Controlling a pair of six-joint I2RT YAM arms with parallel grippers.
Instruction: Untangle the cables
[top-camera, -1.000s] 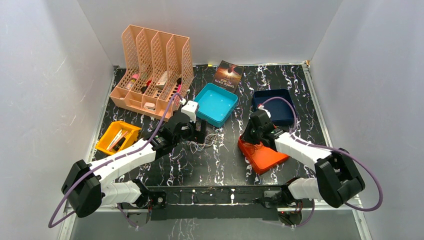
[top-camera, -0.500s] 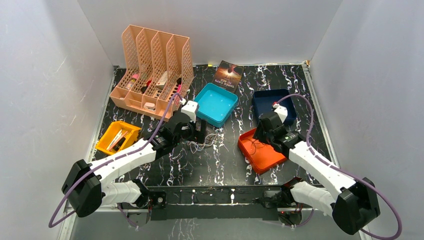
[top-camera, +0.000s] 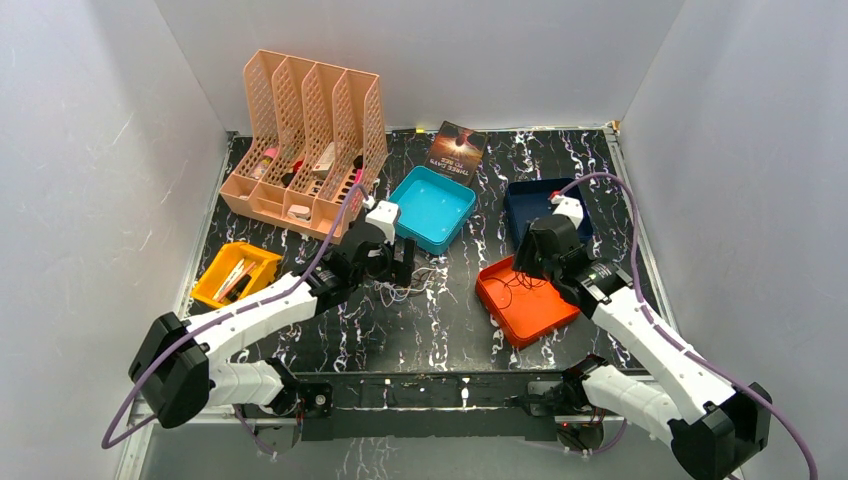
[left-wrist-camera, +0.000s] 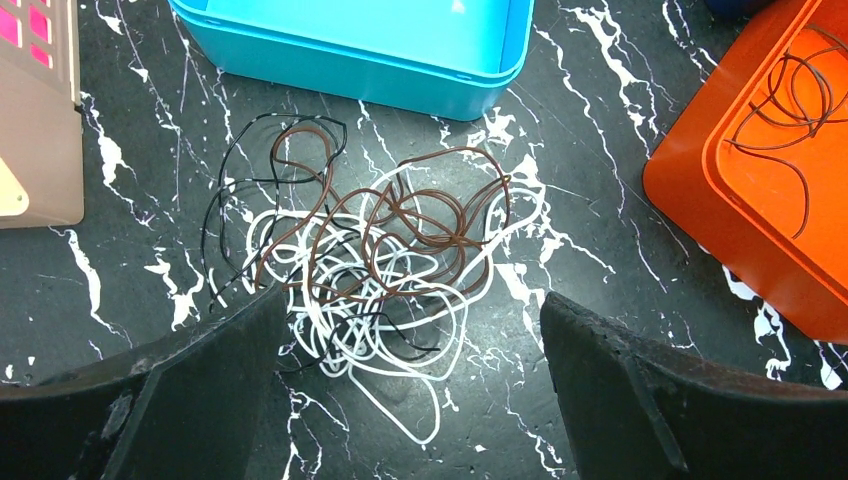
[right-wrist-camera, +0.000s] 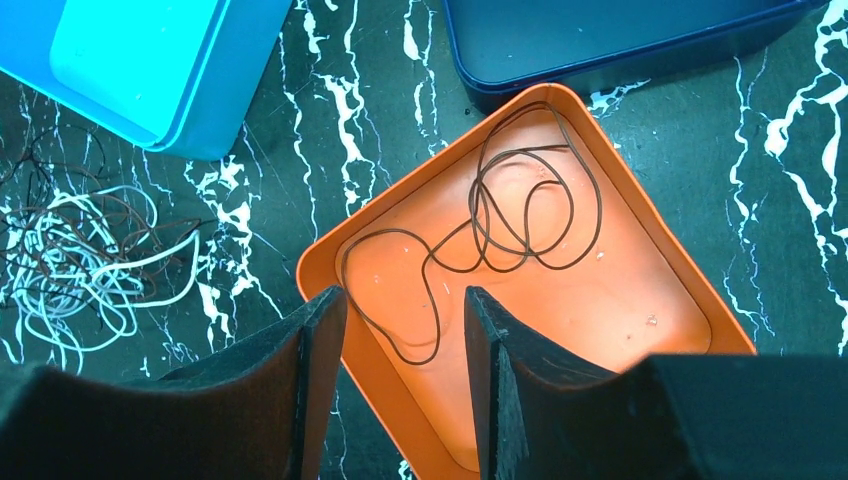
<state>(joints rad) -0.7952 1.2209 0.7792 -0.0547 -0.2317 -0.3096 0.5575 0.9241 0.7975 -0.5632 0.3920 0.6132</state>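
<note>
Brown, white and black cables (left-wrist-camera: 370, 285) are lying knotted beside the teal tray (left-wrist-camera: 330, 72), the wide-open left gripper (left-wrist-camera: 410, 308) hovering astride them, probably to pick a strand. A separate dark cable (right-wrist-camera: 520, 215) is resting in the orange tray (right-wrist-camera: 650, 310), seemingly sorted there, under the half-open, empty right gripper (right-wrist-camera: 405, 300).

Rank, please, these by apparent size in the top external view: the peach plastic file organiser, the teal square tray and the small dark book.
Largest: peach plastic file organiser.
Then teal square tray.
Smallest: small dark book.
</note>
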